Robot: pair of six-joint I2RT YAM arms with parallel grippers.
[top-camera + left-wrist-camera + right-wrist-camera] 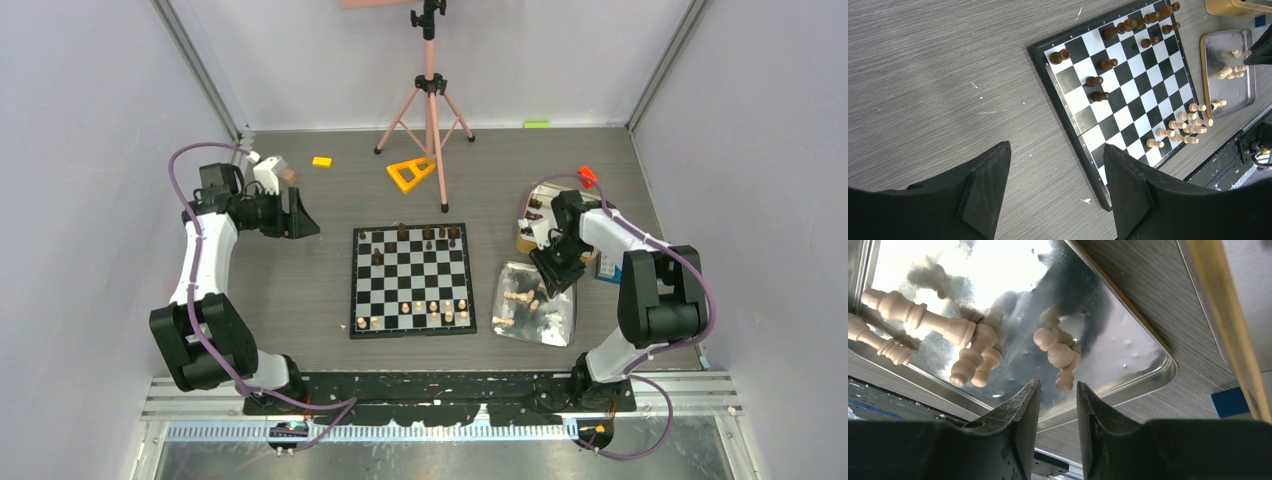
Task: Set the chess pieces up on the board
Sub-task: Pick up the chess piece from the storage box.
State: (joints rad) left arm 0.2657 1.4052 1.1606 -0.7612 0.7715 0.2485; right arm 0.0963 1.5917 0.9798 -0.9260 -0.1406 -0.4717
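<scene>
The checkered board lies mid-table, with dark pieces along its far rows and light pieces along its near rows. It also shows in the left wrist view. My right gripper hovers over the far part of the silver tray; its jaws stand slightly apart and empty, just above a light pawn lying in the tray beside other light pieces. My left gripper is open and empty over bare table, left of the board.
A gold-rimmed tin with dark pieces stands behind the tray. A pink tripod, a yellow triangle block, a yellow block, a red block and a green block lie at the back.
</scene>
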